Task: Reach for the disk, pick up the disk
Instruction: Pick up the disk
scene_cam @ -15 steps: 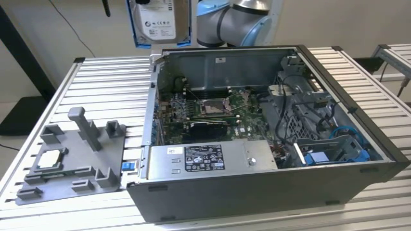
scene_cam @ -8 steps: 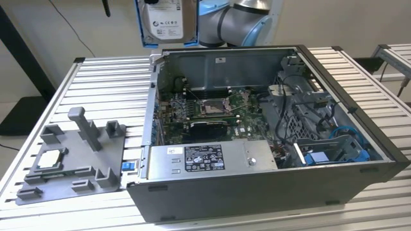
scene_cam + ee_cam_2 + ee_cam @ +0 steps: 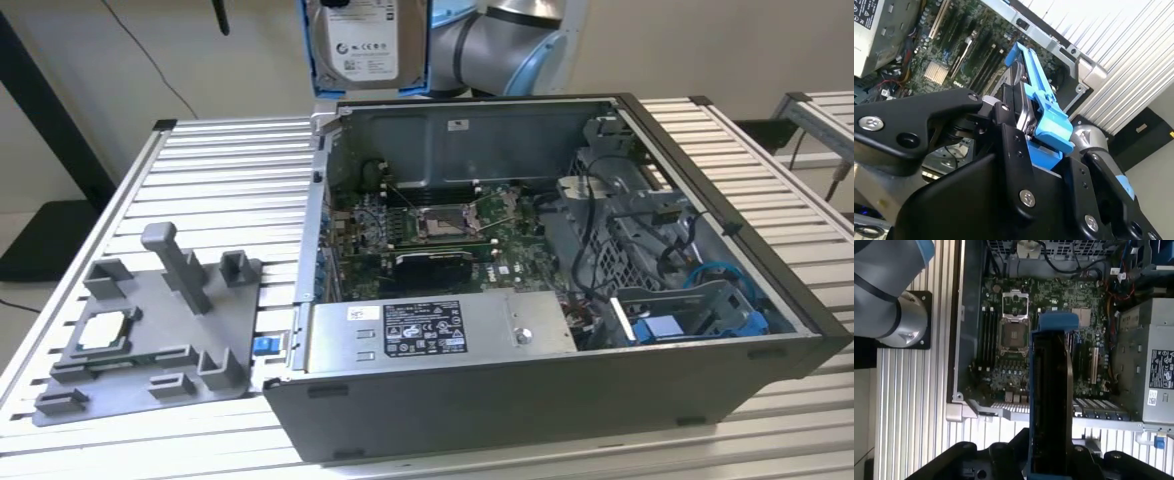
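Note:
The disk [image 3: 363, 40] hangs upright above the back wall of the open computer case [image 3: 534, 390], near the top of the exterior view. It is silver-grey metal with a white label and a bright blue frame. In both wrist views my gripper [image 3: 1046, 145] is shut on it, with black fingers [image 3: 1014, 140] pressed against its flat sides. The first wrist view shows the disk [image 3: 1050, 390] edge-on, high over the motherboard [image 3: 1014, 345], with my gripper [image 3: 1049, 460] clamped around its near end.
The case holds a motherboard [image 3: 427, 225], a large grey box with a black-and-white label [image 3: 427, 330] and blue-trimmed drive bays [image 3: 694, 310]. A grey fixture [image 3: 147, 340] carrying a small square chip [image 3: 107, 330] lies on the slatted table [image 3: 227, 180] at the exterior view's left. The arm's base [image 3: 899, 315] stands behind the case.

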`<state>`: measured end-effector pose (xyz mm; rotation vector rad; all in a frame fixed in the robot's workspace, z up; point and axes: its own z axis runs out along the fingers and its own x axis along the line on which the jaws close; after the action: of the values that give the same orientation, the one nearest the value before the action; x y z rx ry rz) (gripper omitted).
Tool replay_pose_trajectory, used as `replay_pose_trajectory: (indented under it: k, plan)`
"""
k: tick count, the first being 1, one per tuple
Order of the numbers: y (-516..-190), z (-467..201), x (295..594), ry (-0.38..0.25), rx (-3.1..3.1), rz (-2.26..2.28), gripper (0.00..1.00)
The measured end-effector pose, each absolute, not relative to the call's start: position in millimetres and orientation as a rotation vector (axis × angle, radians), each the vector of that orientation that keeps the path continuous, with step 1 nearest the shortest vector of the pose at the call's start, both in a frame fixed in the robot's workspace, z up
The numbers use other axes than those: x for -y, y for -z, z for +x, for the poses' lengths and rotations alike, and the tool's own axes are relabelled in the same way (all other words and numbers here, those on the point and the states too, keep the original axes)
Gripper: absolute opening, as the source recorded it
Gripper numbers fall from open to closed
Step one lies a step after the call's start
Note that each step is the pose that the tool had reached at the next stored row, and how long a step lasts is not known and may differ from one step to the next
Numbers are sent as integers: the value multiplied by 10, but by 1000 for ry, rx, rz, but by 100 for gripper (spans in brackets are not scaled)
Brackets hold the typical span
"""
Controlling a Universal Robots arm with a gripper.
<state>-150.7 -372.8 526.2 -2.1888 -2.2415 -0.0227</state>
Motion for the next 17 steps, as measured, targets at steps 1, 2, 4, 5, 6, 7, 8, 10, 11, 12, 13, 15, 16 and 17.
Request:
replay_pose_trajectory:
  k: [1,2,4,5,6,7,8,10,11,12,13,15,16,17]
  plan:
    - [-5262,-1485,3728,22,2241,-2189,0]
    - [-5262,-1463,3728,22,2241,-2189,0]
    - [-5262,-1419,3728,22,2241,-2188,0]
    - [-5262,-1396,3728,21,2241,-2188,0]
    - [-5262,-1373,3728,21,2241,-2188,0]
    - [-5262,-1351,3728,21,2241,-2188,0]
    - [-5262,-1326,3728,21,2241,-2188,0]
    - [-5262,-1272,3728,20,2240,-2188,0]
    - [-5262,-1247,3728,20,2240,-2188,0]
    - [-5262,-1222,3728,19,2240,-2187,0]
    - [-5262,-1196,3728,19,2240,-2187,0]
    - [-5262,-1143,3728,18,2240,-2187,0]
    - [-5262,-1119,3728,18,2239,-2187,0]
    - [-5262,-1094,3728,18,2239,-2187,0]
